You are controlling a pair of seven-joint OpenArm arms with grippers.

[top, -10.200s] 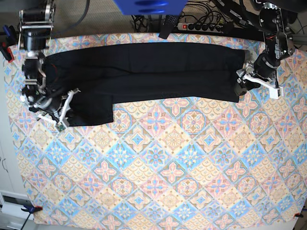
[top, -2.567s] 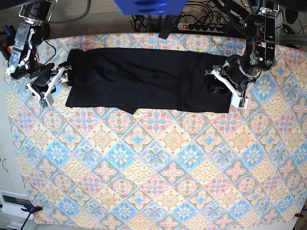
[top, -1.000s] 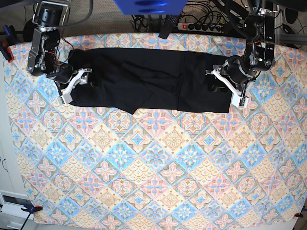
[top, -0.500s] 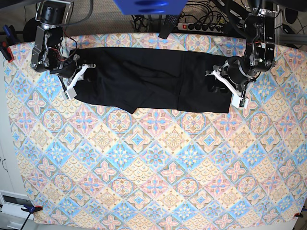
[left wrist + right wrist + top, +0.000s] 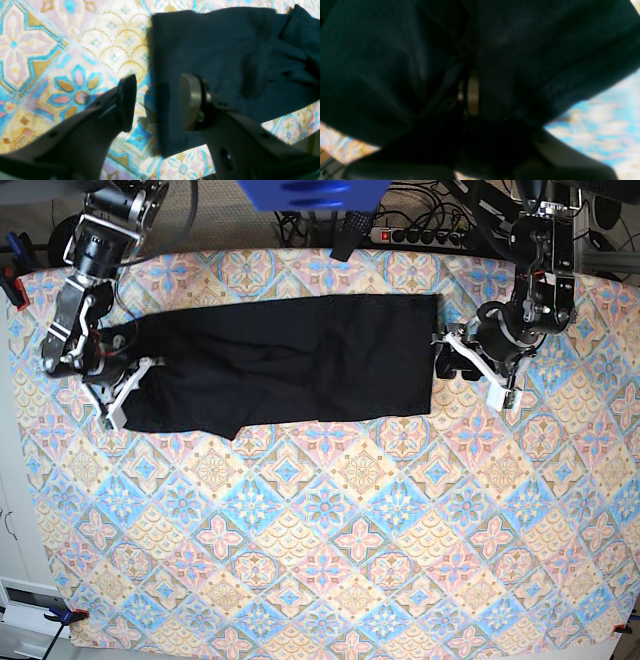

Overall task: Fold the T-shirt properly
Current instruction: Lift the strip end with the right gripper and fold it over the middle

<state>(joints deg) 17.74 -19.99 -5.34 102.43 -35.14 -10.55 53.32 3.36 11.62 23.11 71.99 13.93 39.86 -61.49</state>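
Observation:
The black T-shirt (image 5: 300, 360) lies as a long folded band across the far part of the table. My right gripper (image 5: 125, 385) sits at the shirt's left end in the base view. In the right wrist view it (image 5: 470, 95) is shut on the T-shirt (image 5: 395, 62), with dark cloth bunched around both fingers. My left gripper (image 5: 447, 365) is at the shirt's right edge. In the left wrist view it (image 5: 157, 102) is open, and the flat edge of the T-shirt (image 5: 225, 50) lies on the table under the gap between the fingers.
A patterned tablecloth (image 5: 320, 530) covers the whole table. Behind the far edge are a power strip with cables (image 5: 420, 232) and a blue object (image 5: 310, 192). A clamp (image 5: 65, 615) holds the near left corner of the cloth.
My right gripper has shut on the shirt's left end and moved left and towards the front. The whole shirt slid left, so its right edge now reaches only to the left gripper.

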